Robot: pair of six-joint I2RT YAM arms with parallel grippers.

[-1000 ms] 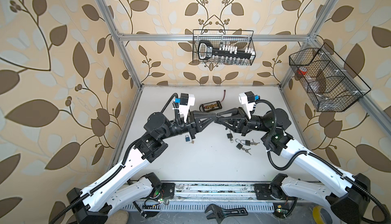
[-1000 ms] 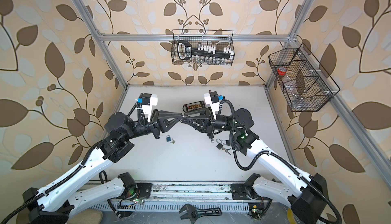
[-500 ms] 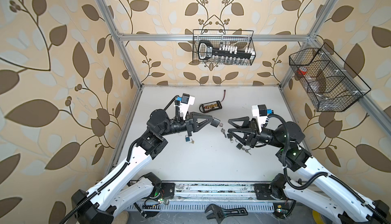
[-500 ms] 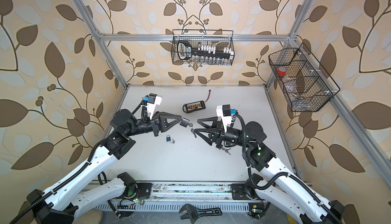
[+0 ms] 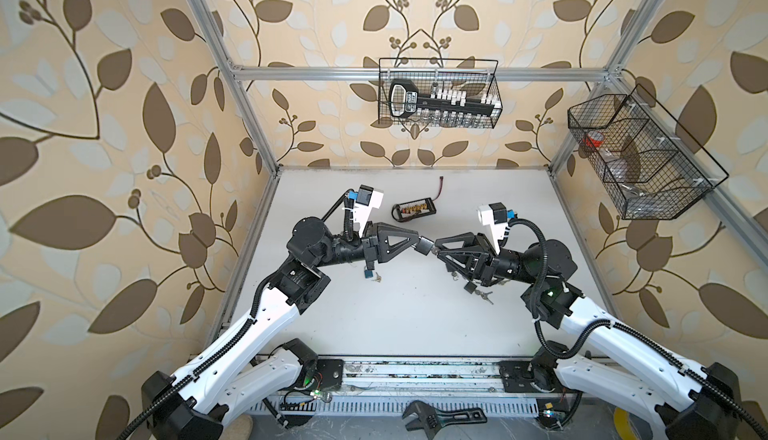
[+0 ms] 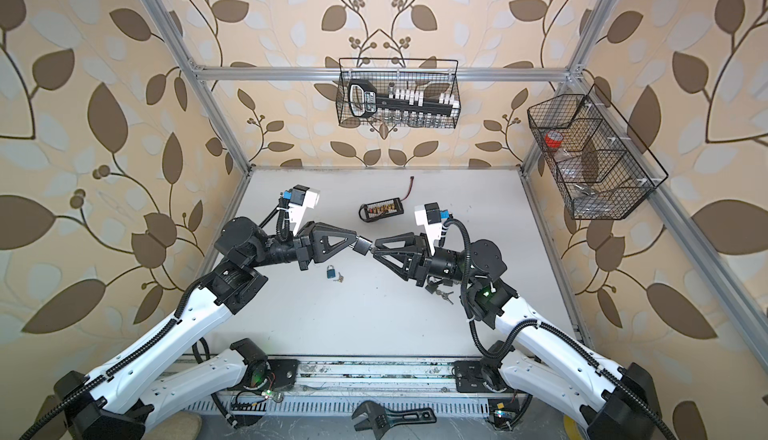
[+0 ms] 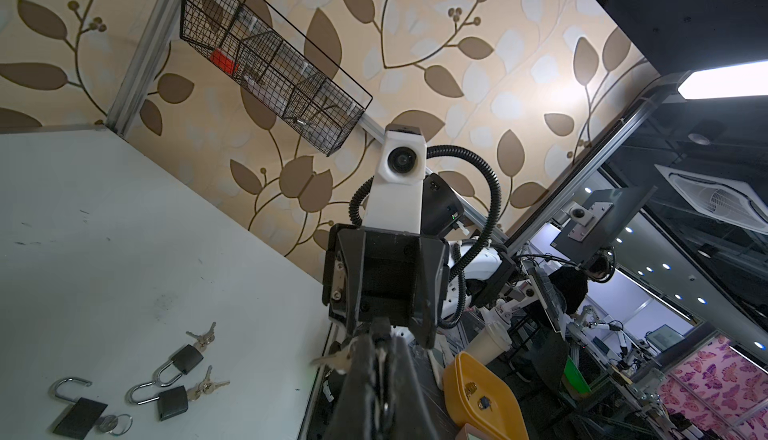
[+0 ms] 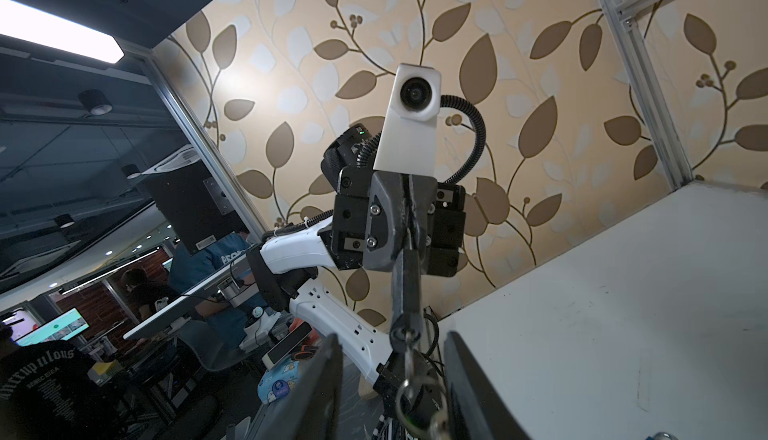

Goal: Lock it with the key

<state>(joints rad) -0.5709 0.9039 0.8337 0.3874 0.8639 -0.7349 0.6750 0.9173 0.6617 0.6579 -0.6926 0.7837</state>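
Top view, padlock point(image 5: 424, 246) in L pincer point(image 5: 417, 240) (label point(image 5: 409, 100) blurred)

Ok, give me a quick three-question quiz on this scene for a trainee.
1. True or false: the left pincer holds a dark grey metal padlock in the air above the white table.
2. In the left wrist view, how many black padlocks lie on that table?
3. The small blue padlock lies: A) in a wall basket; B) on the table near the left pincer; C) on the floor.
Key: 1 true; 2 three; 3 B.
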